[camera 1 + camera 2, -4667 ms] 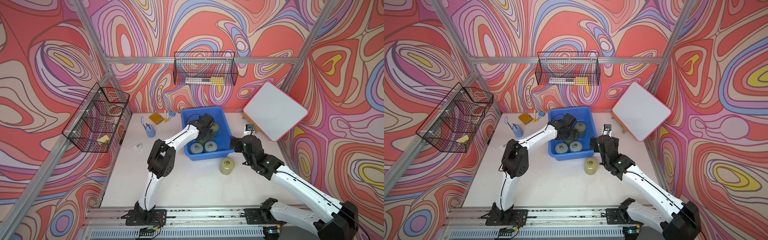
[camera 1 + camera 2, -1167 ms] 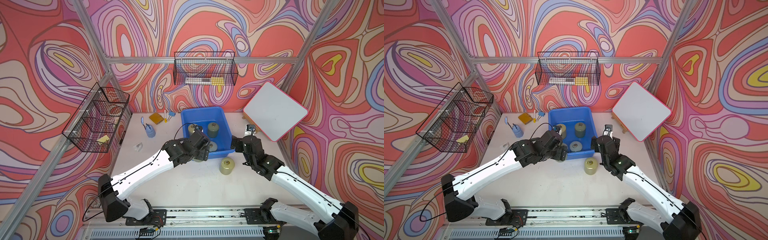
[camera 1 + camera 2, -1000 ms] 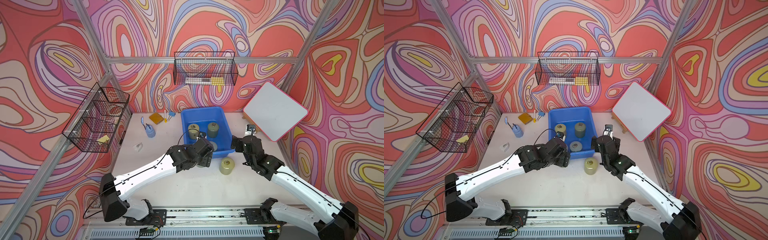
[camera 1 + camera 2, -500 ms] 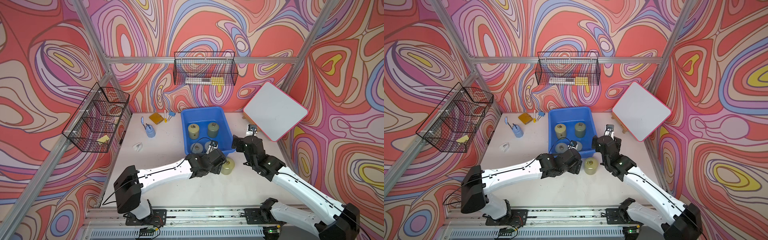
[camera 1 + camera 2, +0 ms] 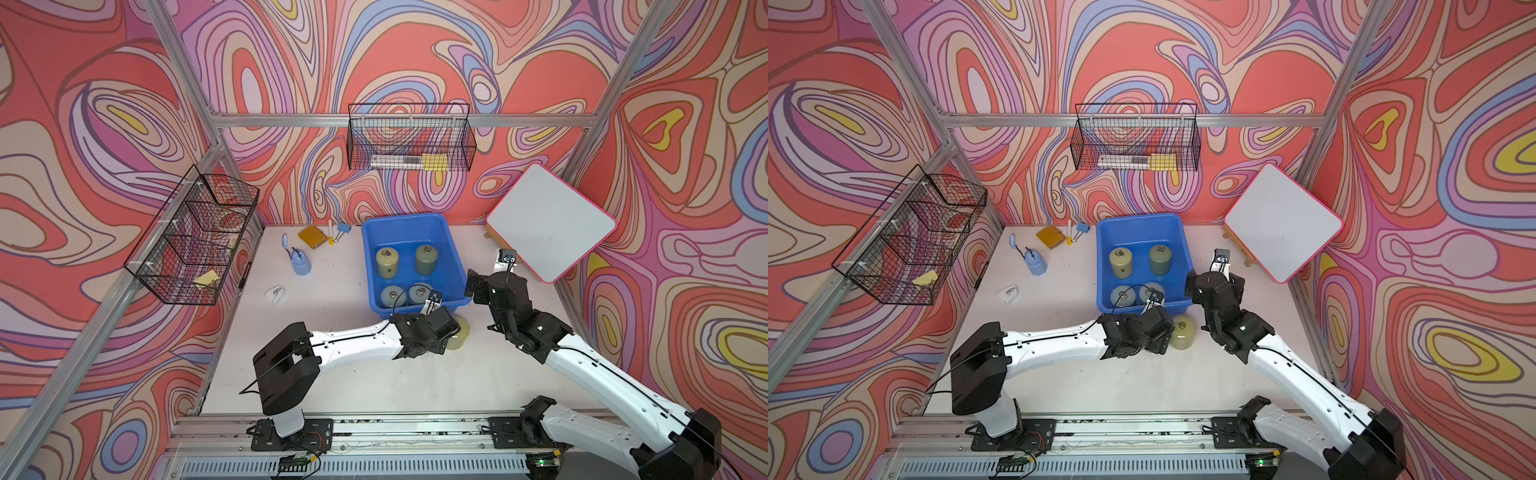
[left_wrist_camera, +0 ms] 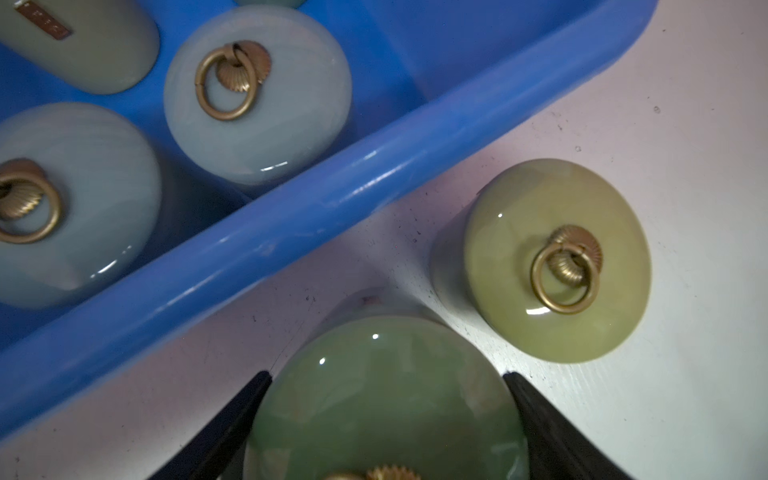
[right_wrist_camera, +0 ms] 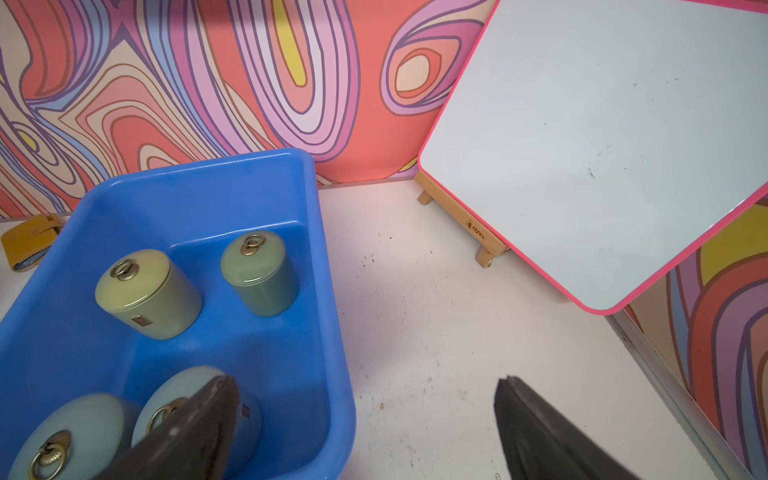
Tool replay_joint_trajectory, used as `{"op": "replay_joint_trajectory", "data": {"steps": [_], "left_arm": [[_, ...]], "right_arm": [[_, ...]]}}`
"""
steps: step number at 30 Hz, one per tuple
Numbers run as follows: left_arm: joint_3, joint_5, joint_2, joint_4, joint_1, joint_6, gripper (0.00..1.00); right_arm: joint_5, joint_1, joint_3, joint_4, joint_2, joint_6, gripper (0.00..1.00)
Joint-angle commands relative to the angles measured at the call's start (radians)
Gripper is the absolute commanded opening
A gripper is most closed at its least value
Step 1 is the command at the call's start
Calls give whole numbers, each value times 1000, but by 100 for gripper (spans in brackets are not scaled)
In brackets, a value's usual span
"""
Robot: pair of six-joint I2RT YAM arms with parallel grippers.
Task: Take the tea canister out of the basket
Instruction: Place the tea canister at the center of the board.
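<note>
In the left wrist view my left gripper point(image 6: 386, 376) is shut on a green tea canister point(image 6: 386, 407), black fingers pressing its two sides. It sits outside the blue basket point(image 6: 291, 216), over the white table beside an olive canister point(image 6: 557, 262) standing there. In both top views the left wrist point(image 5: 432, 328) hides the held canister. Several more canisters stand inside the basket point(image 5: 405, 220), two pale blue ones point(image 6: 257, 95) by its near wall. My right gripper point(image 7: 365, 380) is open and empty, over the basket's right rim point(image 7: 332, 332).
A white board with a pink edge point(image 5: 550, 222) leans at the back right. Wire baskets hang on the back wall point(image 5: 409, 141) and left wall point(image 5: 195, 245). A small blue bottle point(image 5: 300, 262), a yellow pad point(image 5: 311, 237) and a white clip point(image 5: 276, 294) lie left of the basket.
My left arm has carried the green canister out over the basket's near rim and rightward, down beside the olive canister on the table. The right arm has not moved.
</note>
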Motion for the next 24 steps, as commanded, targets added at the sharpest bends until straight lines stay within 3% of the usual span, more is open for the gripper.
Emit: {"op": "replay_joint_trajectory", "data": {"steps": [1,12,15,18,24], "left_arm": [[9,-31,7,63,-7,-8,51],[8,-33,52,61,-7,-8,55],[9,-30,59,55,-7,-13,63],[18,-38,63,33,-7,-24,80],[37,-38,58,3,-6,-30,96]], "right_arm": [[17,-5,-13,-3,-19,8,98],[19,-4,-13,-4,-20,8,98],[19,-5,-13,-4,-19,8,98],[19,-5,-12,-4,-21,8,98],[19,-5,-15,-4,-23,8,98]]}}
